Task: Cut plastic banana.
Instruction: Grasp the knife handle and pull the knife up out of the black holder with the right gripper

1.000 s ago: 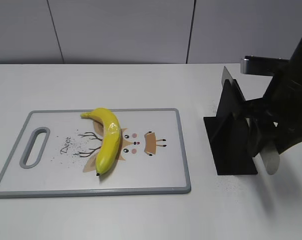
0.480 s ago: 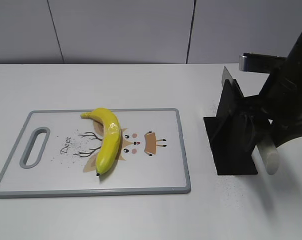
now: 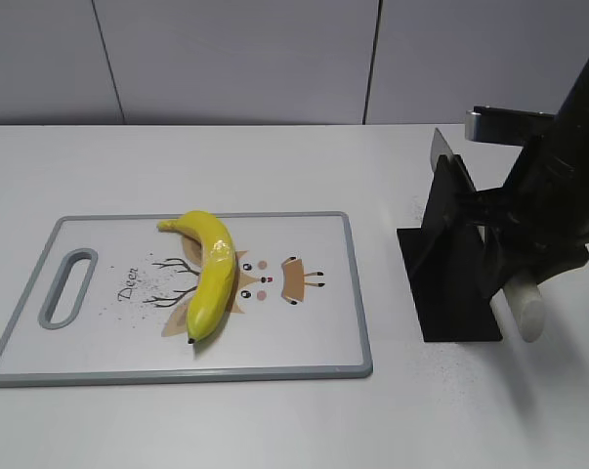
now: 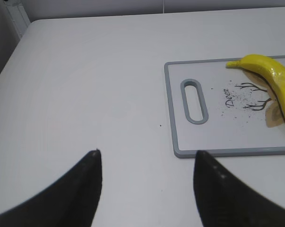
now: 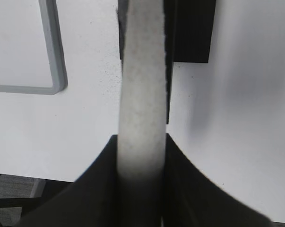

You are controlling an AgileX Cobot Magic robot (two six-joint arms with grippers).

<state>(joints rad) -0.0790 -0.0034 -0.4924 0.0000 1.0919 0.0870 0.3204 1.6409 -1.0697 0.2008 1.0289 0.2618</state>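
Nearest the exterior camera, at the right edge, the right arm [image 3: 558,195] slants down from the upper right over the black knife stand [image 3: 455,259]. Its fingers [image 3: 504,256] are clamped on the pale knife handle [image 3: 525,308], whose rounded end sticks out low and toward the camera just right of the stand. The right wrist view confirms the grip: the two dark fingers [image 5: 99,189] press on either side of the grey-white handle [image 5: 142,94], which runs straight away from the lens to the stand [image 5: 192,28]. That view also catches a grey corner of the cutting board [image 5: 55,56] at the upper left, well apart from the stand.

The left arm does not appear in the exterior view. Its wrist camera shows the left fingers [image 4: 90,184] spread wide with nothing between them, over bare white bench [image 4: 85,85], near the handle-slot end of the cutting board [image 4: 173,118].

Farther left in the exterior view, the plastic banana [image 3: 209,269] lies on the white, grey-rimmed cutting board [image 3: 353,293], over its deer print, stem toward the back and black tip toward the front edge. Neither arm touches it. Behind the stand, a steel blade tip [image 3: 441,147] rises above its top.
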